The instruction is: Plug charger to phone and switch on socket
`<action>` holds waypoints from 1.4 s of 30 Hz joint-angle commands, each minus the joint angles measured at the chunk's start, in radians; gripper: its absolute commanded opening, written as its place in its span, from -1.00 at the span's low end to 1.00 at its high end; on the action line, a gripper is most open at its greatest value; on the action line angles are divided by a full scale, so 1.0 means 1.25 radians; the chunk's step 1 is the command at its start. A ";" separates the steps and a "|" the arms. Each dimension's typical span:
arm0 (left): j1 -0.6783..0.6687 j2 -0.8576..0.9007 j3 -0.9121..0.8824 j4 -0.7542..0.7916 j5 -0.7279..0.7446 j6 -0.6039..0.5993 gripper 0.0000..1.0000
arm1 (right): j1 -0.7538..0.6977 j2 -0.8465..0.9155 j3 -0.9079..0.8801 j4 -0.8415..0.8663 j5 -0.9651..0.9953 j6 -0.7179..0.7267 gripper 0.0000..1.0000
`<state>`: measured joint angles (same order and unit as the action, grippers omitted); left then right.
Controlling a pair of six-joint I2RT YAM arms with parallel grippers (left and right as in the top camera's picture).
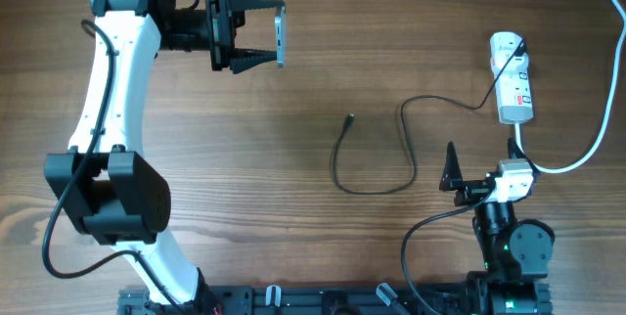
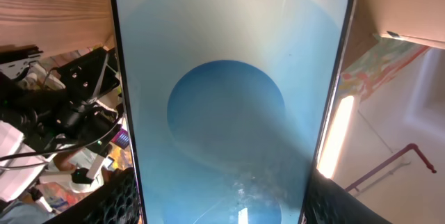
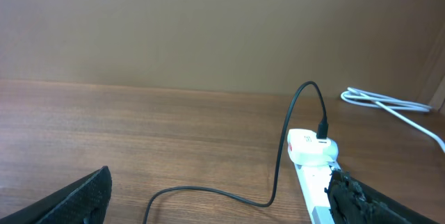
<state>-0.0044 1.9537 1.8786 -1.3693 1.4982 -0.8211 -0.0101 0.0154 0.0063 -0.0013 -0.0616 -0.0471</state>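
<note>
Above the brown wooden table (image 1: 323,51), the left gripper (image 1: 272,33) grasped a slim blue-screened smartphone (image 2: 229,99). The right gripper (image 1: 453,170) stood spread, empty, near the thin black charger cable (image 1: 372,191).

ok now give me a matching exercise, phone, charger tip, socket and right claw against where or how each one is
Things:
1. phone
2. charger tip
3. socket
4. right claw

Places or states:
a. lying loose on the table
b. open, holding nothing
c. gripped in the left claw
d. near the table's right edge, with a black plug in it

Pairs: 1-c, 2-a, 3-d, 4-b
</note>
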 commanded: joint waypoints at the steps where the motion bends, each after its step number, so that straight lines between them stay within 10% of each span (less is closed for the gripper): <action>1: 0.000 -0.025 0.016 0.000 0.045 -0.005 0.29 | 0.000 -0.006 -0.001 0.001 0.007 -0.004 1.00; 42: 0.000 -0.025 0.016 0.000 0.016 -0.004 0.25 | 0.000 -0.006 -0.001 0.001 0.007 -0.004 1.00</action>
<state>-0.0044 1.9537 1.8786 -1.3689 1.4891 -0.8215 -0.0101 0.0154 0.0063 -0.0013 -0.0616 -0.0471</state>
